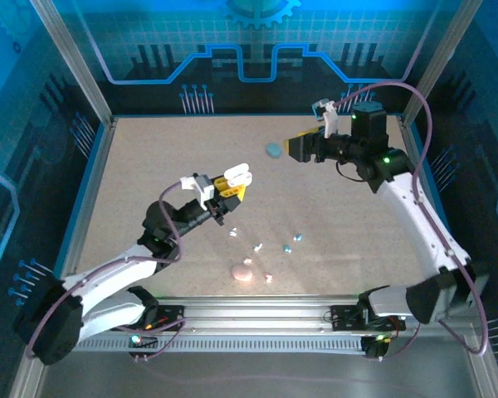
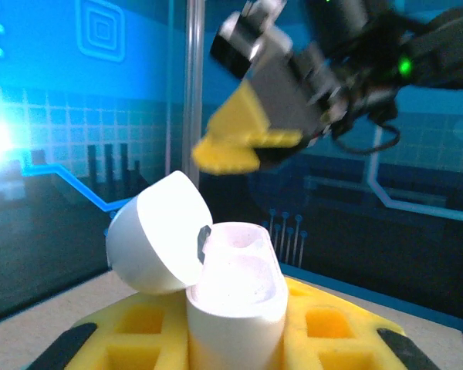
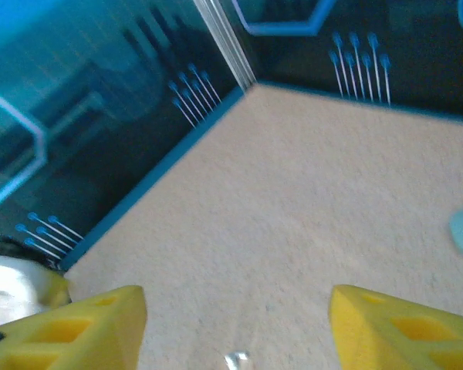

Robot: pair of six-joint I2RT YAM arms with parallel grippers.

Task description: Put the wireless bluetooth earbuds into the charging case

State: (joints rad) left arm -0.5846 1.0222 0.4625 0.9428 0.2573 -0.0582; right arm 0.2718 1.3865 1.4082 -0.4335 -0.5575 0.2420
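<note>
Left claw [image 1: 231, 187] clamped on white charging case [image 2: 235, 301], lid flipped open, centre frame. My right claw [image 1: 290, 148] gapes wide, holding nothing, upper right. Earbuds [image 1: 286, 248] lie scattered on bench [image 1: 149, 166], lower centre.

We see a sandy desk [image 1: 149, 191] with a blue edge. A teal case [image 1: 272, 150] lies far back. A pink case [image 1: 243, 272] lies near the front. Tiny white and teal earbuds [image 1: 286, 248] lie scattered around it.
</note>
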